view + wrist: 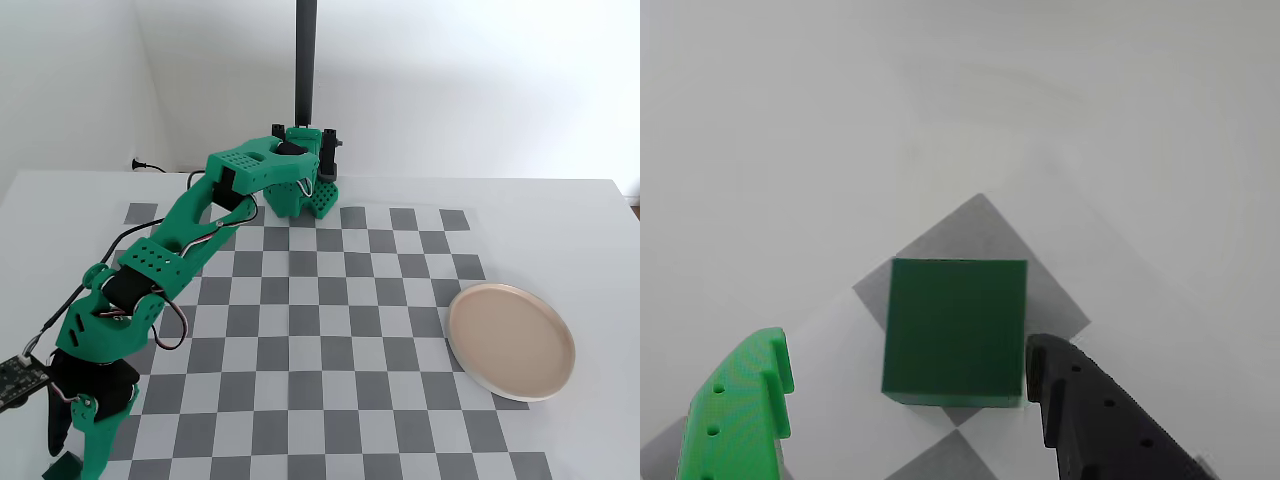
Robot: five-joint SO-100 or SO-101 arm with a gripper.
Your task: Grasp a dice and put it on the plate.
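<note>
While open, gripper [910, 385] straddles dice [956, 330], plate [511, 341] apart

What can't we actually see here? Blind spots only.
- Dice: shows whole only in the wrist view; in the fixed view the bottom edge cuts it off.
- Pincer: fingertips cut off at the fixed view's bottom edge.
- Contact: black finger beside the dice; touching or not, unclear.
- Plate: outside the wrist view.

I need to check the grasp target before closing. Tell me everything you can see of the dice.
In the wrist view the dice is a plain dark green cube with a matte, plastic-looking surface, sharp edges and no visible pips. It sits flat on the checkerboard mat at its corner, between the open jaws, the black finger about touching its right edge, the green finger clear. The fixed view shows only part of it.
</note>
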